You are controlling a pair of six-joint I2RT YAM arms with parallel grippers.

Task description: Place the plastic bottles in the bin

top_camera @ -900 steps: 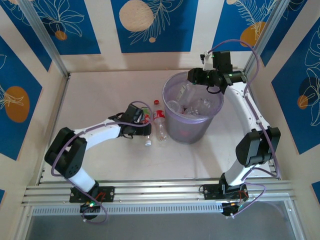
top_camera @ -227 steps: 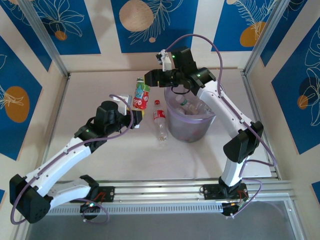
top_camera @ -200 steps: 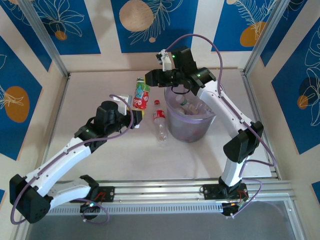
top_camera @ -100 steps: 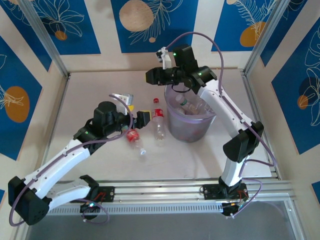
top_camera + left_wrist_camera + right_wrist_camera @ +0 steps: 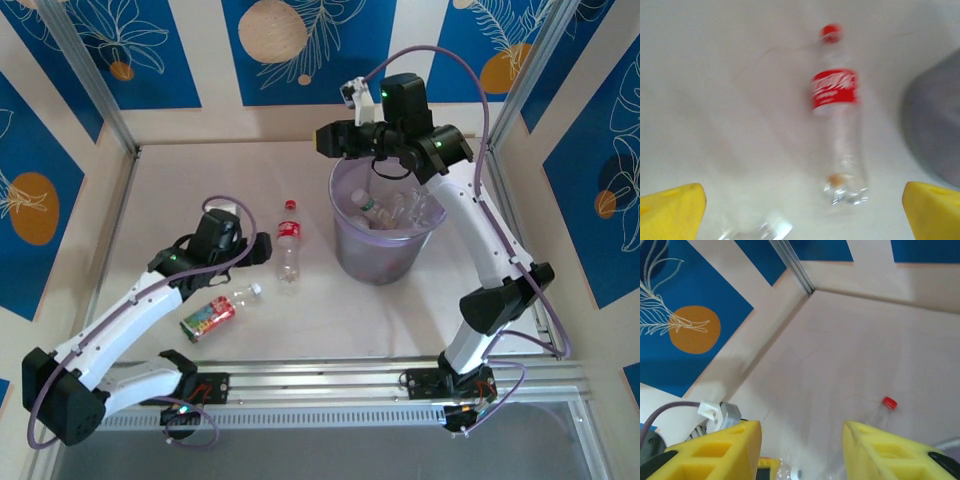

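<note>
Dropped since a second ago, the green-labelled bottle (image 5: pixel 212 314) lies at the table's (image 5: pixel 190 180) 7 o'clock, cap toward 2. The left gripper (image 5: pixel 262 249) gapes empty beside the red-labelled bottle (image 5: pixel 288 245), at 9 o'clock of the bin (image 5: pixel 385 262). Left wrist: that bottle's long axis runs 6 to 12, cap at 12, seemingly lined up for grasping. Right wrist: the right gripper (image 5: pixel 801 429) is partly open, holding nothing.

- We hold our left arm low and stretched forward, our left hand (image 5: pixel 258 247) gaping wide, gripping nothing.
- We hold our right arm high, wrist turned leftward, our right hand (image 5: pixel 326 140) parted, empty.
</note>
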